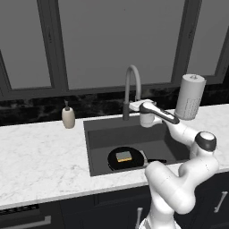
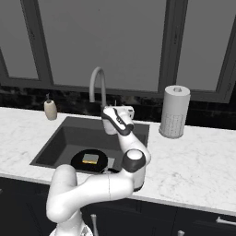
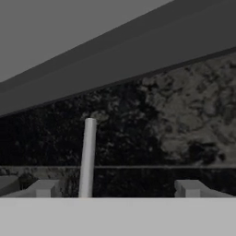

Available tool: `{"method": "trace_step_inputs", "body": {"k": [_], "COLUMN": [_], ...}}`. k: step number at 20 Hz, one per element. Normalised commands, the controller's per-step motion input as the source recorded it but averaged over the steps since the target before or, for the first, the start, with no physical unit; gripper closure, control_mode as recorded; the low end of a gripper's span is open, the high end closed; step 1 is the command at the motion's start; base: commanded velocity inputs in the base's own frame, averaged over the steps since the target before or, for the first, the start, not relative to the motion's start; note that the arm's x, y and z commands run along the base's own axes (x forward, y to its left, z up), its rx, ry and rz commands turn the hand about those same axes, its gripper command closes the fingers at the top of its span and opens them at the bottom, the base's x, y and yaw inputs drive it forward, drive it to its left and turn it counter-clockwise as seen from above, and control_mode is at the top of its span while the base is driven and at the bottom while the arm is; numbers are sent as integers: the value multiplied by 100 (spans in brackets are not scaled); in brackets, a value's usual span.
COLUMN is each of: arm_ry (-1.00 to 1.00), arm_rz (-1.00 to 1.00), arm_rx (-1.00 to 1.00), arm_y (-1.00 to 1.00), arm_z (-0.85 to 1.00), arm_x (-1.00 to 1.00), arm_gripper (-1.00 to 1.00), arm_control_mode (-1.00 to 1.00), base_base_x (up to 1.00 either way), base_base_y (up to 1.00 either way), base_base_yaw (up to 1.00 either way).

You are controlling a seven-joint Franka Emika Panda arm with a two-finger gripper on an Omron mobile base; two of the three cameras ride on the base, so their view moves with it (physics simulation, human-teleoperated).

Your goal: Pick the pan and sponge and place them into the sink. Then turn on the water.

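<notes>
The black pan [image 1: 134, 162] lies at the bottom of the dark sink [image 1: 100, 134], towards its front. The grey and yellow sponge [image 1: 124, 156] rests on the pan. In the right base view the pan [image 2: 78, 160] and sponge [image 2: 90, 159] sit in the sink's [image 2: 64, 133] front part. My gripper [image 1: 132, 106] hovers over the sink's back rim at the foot of the gooseneck faucet [image 1: 132, 82], open and holding nothing. In the hand view a thin grey faucet rod [image 3: 87, 156] stands between the fingertips [image 3: 44, 188], nearer the left one. No water runs from the spout.
A beige soap dispenser [image 1: 68, 117] stands on the counter left of the sink. A white paper towel roll [image 1: 190, 96] stands at the back right, close to my forearm. A dark stone backsplash [image 3: 175, 120] and window frames rise behind the faucet.
</notes>
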Motion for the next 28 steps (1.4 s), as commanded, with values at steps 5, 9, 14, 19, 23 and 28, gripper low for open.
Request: {"method": "trace_step_inputs", "body": {"k": [5,9,14,19,23,28], "arm_ry": [0,0,1,10,14,12], "arm_rz": [0,0,-3,-6,-8,-5], "arm_rx": [0,0,0,0,0,0], "arm_y": [-5,-36,-54,-78,-84,-86], "arm_z": [-3,0,0,0,-1,-8], "arm_x": [19,8,7,6,1,0], "arm_gripper": [100,100,100,100,100,100], "arm_control_mode": [-100,-100,-100,-100,-100,-100], "base_base_x": [0,0,0,0,0,0], "base_base_y": [0,0,0,0,0,0], "base_base_yaw": [0,0,0,0,0,0]}}
